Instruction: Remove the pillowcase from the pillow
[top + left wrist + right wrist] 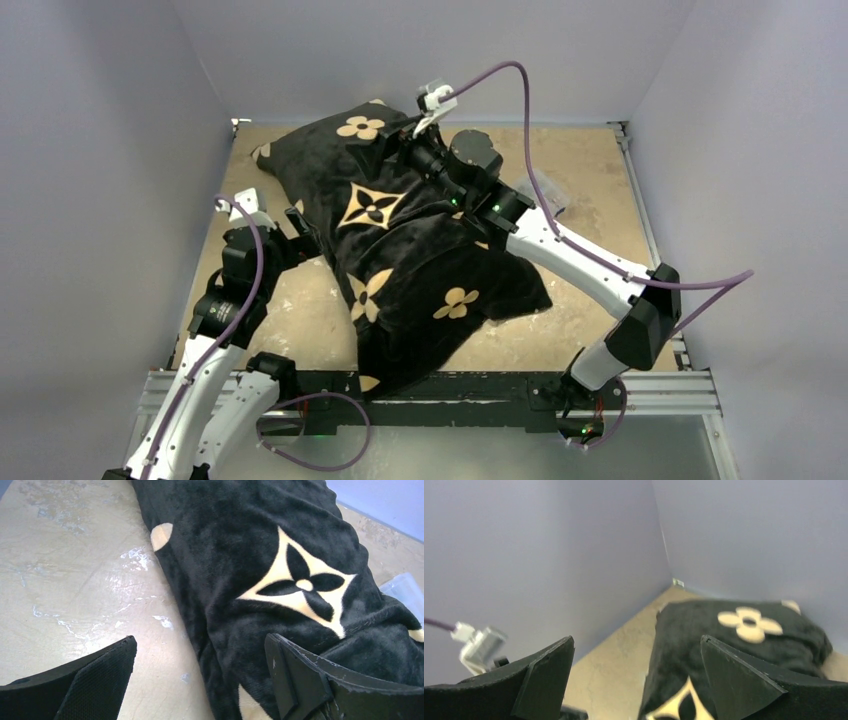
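The left pincer (pixel 200 640) gapes, released, beside the left edge of the pillowcase (pixel 400 250) on the bench (pixel 570 170), the right pincer (pixel 638 639) likewise released over its far end.

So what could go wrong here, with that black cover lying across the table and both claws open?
The pillowcase's near end hangs over the table's front edge, so a pull toward the arms might drag everything off. No pillow shows, so the open left gripper or right gripper may pinch the pillow along with the cloth. The right arm reaches over the pillowcase without resting on it.
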Controlling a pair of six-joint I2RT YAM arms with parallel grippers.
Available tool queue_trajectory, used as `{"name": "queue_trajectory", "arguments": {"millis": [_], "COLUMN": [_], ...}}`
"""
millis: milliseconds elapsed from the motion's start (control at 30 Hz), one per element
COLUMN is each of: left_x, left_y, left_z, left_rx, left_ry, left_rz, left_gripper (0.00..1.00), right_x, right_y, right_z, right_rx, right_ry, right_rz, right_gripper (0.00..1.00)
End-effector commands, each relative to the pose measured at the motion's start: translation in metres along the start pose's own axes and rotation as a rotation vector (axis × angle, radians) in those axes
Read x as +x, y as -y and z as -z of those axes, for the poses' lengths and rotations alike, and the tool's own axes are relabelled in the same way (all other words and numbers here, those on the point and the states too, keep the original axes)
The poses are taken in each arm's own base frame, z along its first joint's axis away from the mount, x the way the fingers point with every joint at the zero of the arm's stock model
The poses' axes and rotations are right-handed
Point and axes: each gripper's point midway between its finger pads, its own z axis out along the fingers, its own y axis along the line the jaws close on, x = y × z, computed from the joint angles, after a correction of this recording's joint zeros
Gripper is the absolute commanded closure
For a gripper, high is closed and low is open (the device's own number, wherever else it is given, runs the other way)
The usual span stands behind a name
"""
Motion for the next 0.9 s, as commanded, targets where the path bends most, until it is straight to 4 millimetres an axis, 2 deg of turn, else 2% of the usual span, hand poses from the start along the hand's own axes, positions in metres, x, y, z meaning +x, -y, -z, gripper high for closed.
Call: {"name": "queue_trajectory", "arguments": {"millis": [0, 267, 367, 500, 667, 733, 767, 867], "left_x": [-0.009, -0.002, 0.003, 0.006, 0.009, 0.009, 0.009, 0.009], "left_y": [0.011, 0.024, 0.029, 0.034, 0.035, 0.036, 0.037, 0.037], "left_z": [-0.001, -0.006, -0.01, -0.013, -0.013, -0.012, -0.012, -0.012], "left_rx": [0.052, 0.119, 0.151, 0.169, 0.183, 0.19, 0.192, 0.196], "left_ry": [0.026, -0.001, -0.024, -0.043, -0.05, -0.053, -0.052, -0.051], "left_rz": [0.018, 0.015, 0.01, 0.011, 0.005, 0.003, 0.003, 0.002], "left_gripper": [0.01, 0.01, 0.01, 0.01, 0.01, 0.01, 0.01, 0.01], "right_x": [0.059, 0.139, 0.162, 0.188, 0.228, 0.24, 0.243, 0.252], "right_y": [0.027, 0.081, 0.091, 0.089, 0.104, 0.114, 0.12, 0.136], "right_z": [0.022, 0.094, 0.112, 0.115, 0.097, 0.087, 0.081, 0.061], "right_rx": [0.103, 0.269, 0.302, 0.261, 0.273, 0.285, 0.288, 0.297], "right_ry": [-0.138, -0.325, -0.381, -0.43, -0.485, -0.482, -0.479, -0.472], "right_rz": [-0.049, -0.159, -0.186, -0.192, -0.155, -0.139, -0.131, -0.112], "right_gripper": [0.01, 0.01, 0.01, 0.01, 0.02, 0.11, 0.19, 0.53]}}
